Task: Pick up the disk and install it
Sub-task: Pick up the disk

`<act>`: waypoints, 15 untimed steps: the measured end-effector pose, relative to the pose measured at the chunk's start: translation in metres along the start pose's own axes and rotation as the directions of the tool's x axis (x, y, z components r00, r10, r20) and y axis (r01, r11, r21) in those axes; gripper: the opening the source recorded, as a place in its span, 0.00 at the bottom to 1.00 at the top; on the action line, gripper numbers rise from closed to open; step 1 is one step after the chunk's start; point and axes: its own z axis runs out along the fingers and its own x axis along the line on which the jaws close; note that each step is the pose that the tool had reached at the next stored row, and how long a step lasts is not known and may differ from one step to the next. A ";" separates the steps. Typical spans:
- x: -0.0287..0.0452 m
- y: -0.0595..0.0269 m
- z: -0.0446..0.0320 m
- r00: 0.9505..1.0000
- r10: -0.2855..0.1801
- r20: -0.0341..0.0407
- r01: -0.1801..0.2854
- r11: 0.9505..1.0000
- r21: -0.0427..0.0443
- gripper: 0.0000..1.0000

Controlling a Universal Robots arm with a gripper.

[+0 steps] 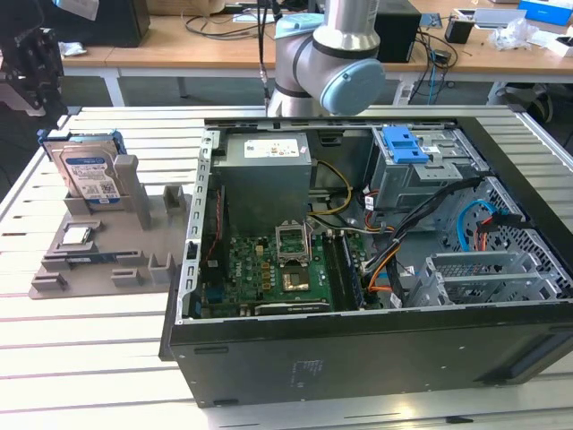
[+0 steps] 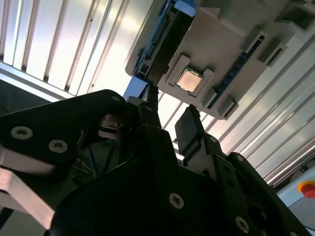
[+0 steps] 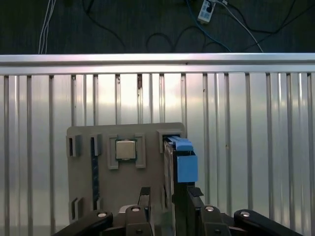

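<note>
I see the disk (image 1: 88, 172) standing upright in a slot of the gray tray (image 1: 98, 269), with my gripper (image 1: 38, 90) above it, apart. 1 small chip (image 1: 75, 236) lies on the tray. The open case (image 1: 358, 349) sits beside it, toward the exterior view's right.

Arm (image 1: 309, 54), exterior view: grey tubular links joined at a housing with a pale blue cap (image 1: 354, 85), upper centre. The black gripper (image 1: 34, 63) hangs at the exterior view's far left. In both wrist views the gripper (image 3: 169, 196) (image 2: 170, 118) shows two black fingers (image 3: 144, 194) (image 2: 189, 123) set apart, with a clear gap between them.
</note>
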 end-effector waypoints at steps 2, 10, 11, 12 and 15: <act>-0.0069 -0.0029 0.0030 1.000 0.000 0.000 0.000 1.000 0.000 0.42; -0.0206 0.0084 0.0240 1.000 -0.010 -0.003 0.010 1.000 0.000 0.42; -0.0205 0.0084 0.0251 1.000 -0.010 -0.003 0.010 1.000 0.000 0.42; -0.0205 0.0084 0.0260 1.000 -0.010 -0.003 0.010 1.000 0.000 0.42; -0.0205 0.0082 0.0302 1.000 -0.010 -0.003 0.010 1.000 0.000 0.42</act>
